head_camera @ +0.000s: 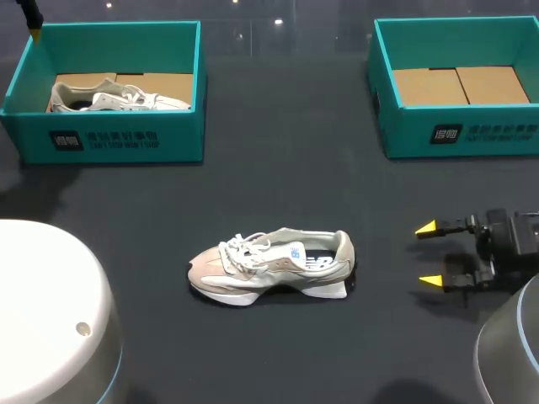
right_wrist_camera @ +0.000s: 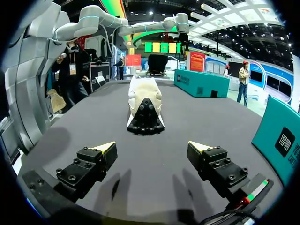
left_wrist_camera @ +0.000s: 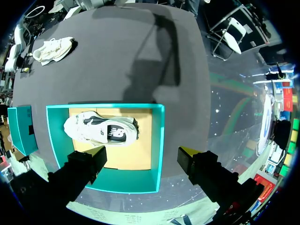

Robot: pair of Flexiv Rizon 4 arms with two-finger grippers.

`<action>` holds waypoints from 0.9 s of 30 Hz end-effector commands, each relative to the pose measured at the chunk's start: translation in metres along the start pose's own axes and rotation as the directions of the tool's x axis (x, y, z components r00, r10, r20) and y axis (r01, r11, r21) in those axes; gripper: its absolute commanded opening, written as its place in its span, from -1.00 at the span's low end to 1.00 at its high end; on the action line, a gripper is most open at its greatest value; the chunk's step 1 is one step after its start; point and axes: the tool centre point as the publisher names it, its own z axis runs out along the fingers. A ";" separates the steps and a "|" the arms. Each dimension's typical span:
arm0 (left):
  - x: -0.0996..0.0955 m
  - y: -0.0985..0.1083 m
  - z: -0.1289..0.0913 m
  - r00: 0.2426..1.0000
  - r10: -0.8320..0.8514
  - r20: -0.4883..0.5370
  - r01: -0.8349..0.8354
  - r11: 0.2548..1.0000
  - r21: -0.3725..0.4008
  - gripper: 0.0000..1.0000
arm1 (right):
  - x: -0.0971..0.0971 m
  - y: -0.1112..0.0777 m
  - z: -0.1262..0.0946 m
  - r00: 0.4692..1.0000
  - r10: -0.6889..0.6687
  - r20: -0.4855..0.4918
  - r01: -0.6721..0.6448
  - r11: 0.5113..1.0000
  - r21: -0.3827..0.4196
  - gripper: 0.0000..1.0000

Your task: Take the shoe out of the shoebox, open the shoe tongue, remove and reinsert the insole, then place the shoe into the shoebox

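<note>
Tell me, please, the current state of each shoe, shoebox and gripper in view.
Shoe on the table: out of both boxes, laced, not gripped.
Second shoe: standing upright in the left shoebox.
Left shoebox: open, holding one shoe.
Right shoebox: open, no shoe inside.
Left gripper: open, empty, above the left shoebox.
Right gripper: open, empty, off the table shoe's heel end.

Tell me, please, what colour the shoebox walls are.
Teal, seen best on the left shoebox in the head view.
</note>
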 end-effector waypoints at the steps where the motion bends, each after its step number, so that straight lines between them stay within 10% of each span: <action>1: 0.000 -0.001 0.000 1.000 0.001 -0.002 -0.001 1.000 -0.001 1.00 | -0.004 -0.003 0.004 1.000 0.004 -0.017 -0.004 1.000 0.000 1.00; 27: 0.000 -0.001 0.000 1.000 0.001 -0.002 -0.001 1.000 -0.001 1.00 | 0.006 0.006 0.051 0.996 0.077 -0.035 -0.077 0.997 0.004 1.00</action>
